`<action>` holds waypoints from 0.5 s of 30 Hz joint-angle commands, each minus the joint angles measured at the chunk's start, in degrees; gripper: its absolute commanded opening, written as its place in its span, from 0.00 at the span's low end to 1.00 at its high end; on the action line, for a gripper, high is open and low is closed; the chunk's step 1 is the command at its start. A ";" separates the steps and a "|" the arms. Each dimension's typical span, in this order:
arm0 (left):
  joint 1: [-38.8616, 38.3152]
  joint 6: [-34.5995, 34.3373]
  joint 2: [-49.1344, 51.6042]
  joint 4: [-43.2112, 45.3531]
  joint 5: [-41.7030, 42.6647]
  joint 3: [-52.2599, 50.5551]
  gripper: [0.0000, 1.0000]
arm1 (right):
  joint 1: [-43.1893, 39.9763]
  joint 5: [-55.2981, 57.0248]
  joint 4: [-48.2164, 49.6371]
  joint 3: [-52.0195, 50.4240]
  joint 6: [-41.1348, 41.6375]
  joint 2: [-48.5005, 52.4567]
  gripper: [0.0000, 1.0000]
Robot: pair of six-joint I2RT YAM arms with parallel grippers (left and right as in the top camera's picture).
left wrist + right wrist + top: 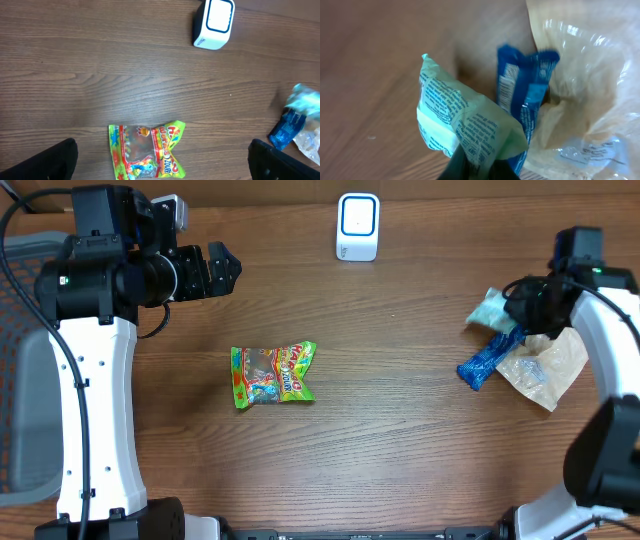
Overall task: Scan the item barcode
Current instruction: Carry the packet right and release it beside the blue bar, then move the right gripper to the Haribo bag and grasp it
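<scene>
The pale green packet [465, 125] is pinched at one end in our right claw [470, 167], well to the right of the scanner [357, 226]. Its long axis runs out from the claw, free end pointing back toward the scanner's side, printed face to the wrist camera. We are letting it go beside the blue wrapper [527, 100], its barcode not visible here. Our left claw [222, 270], left of the scanner, stands spread and empty.

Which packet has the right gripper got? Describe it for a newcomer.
Look at the right edge of the table, where three wrappers cluster. The one pinched in the right gripper is the pale green packet with fine print; its neighbours are a blue wrapper and a clear bag.
</scene>
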 commanded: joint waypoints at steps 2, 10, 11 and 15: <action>-0.37 -0.81 -0.02 0.04 0.04 0.17 0.99 | -0.31 2.25 0.20 -1.01 0.59 2.47 0.42; -0.37 -0.81 -0.02 0.04 0.04 0.17 1.00 | 0.61 -6.14 -9.18 12.66 -5.07 2.16 0.69; -0.37 -0.79 -0.02 0.04 0.04 0.17 0.99 | 0.98 -8.20 -9.51 13.86 -6.10 2.16 0.70; -0.37 -0.81 -0.02 0.04 0.04 0.17 1.00 | 10.29 -22.86 -4.11 16.72 -8.90 2.51 0.81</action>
